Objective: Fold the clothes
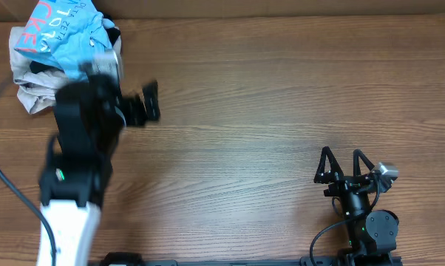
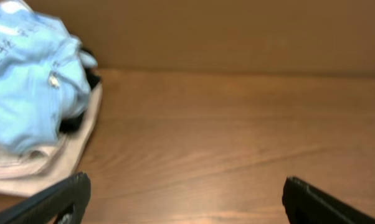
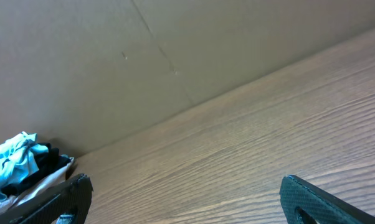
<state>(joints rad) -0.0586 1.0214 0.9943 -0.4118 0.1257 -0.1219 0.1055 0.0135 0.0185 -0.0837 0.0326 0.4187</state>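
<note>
One crumpled blue T-shirt (image 1: 66, 33), lettering creased, unreadable.

A cream garment (image 1: 32, 94) (crumpled, far-left corner) lies on the wooden table (image 1: 267, 111).

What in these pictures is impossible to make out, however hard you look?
- Overhead: the blue T-shirt's lettering is crumpled and cut off by the top edge.
- Overhead: the left arm is blurred and overlaps the T-shirt's near edge.
- Every view: the black garment is mostly buried under the T-shirt; its kind is unclear.
- Left wrist: the cream garment runs off the left edge.
</note>
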